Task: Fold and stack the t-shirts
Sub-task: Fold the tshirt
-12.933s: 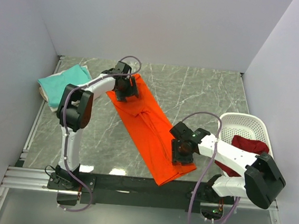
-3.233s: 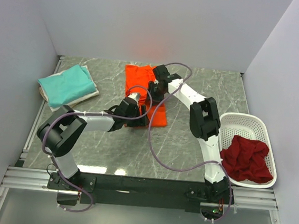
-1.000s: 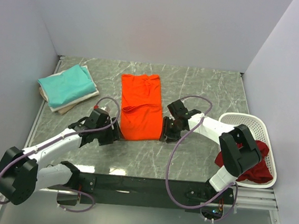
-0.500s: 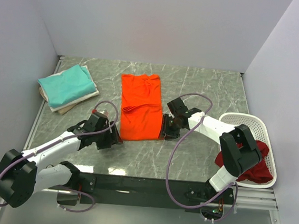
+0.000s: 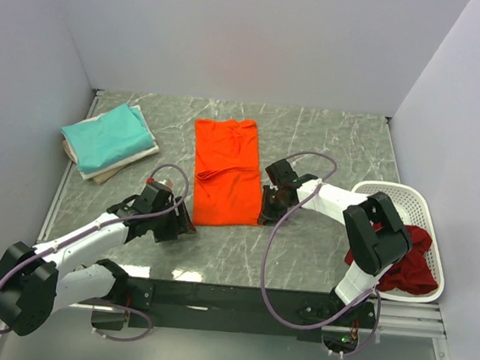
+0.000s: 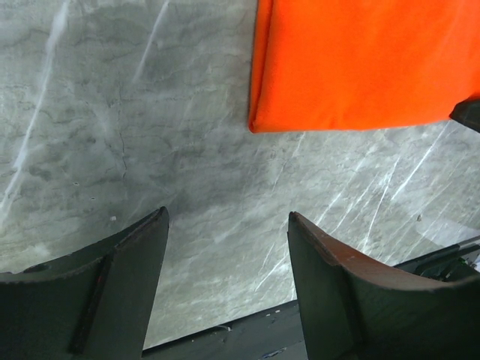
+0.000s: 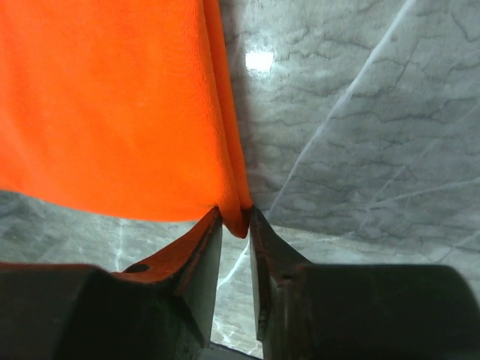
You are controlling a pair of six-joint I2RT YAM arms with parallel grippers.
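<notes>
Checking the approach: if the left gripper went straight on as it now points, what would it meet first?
The left gripper would probably meet the bare table, short of the orange t-shirt's near corner.

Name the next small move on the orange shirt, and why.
Probably ease the left gripper forward onto the near left corner of the orange t-shirt and close. Its fingers stand open over bare marble table, short of that corner, while the right gripper pinches the near right corner.
</notes>
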